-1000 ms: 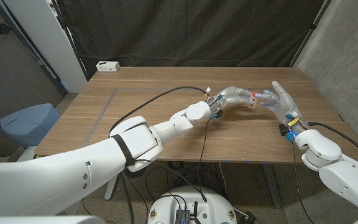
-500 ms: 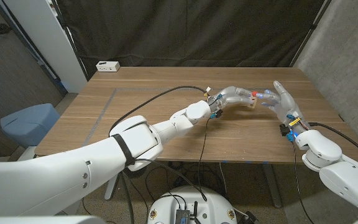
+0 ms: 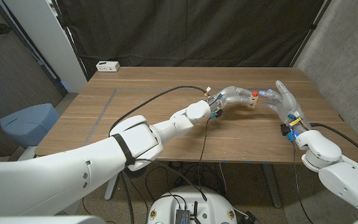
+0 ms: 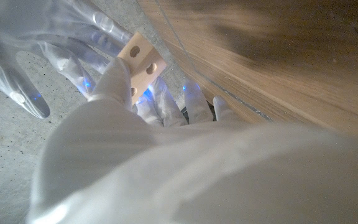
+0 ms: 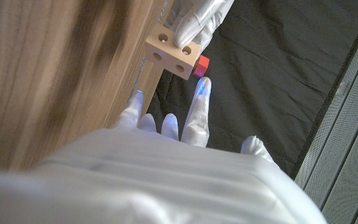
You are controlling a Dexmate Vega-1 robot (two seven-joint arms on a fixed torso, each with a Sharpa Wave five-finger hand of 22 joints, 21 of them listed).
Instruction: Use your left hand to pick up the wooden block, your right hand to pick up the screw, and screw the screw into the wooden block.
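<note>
We grip wooden block (image 3: 252, 99) in left hand (image 3: 234, 95), holes outward; right hand (image 3: 283, 101) fingertips are near red-headed screw (image 3: 255, 93), which sits in the block

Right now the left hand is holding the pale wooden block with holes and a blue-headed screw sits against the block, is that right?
Not quite: the screw's head is red, not blue, as the right wrist view shows. The rest holds: the left hand holds the pale wooden block with holes, with the screw against it.

Pale bare-wood block (image 5: 173, 56), matt; table (image 3: 154, 118) brown wood-grain, smooth; robot hand (image 3: 284, 102) glossy white.
</note>
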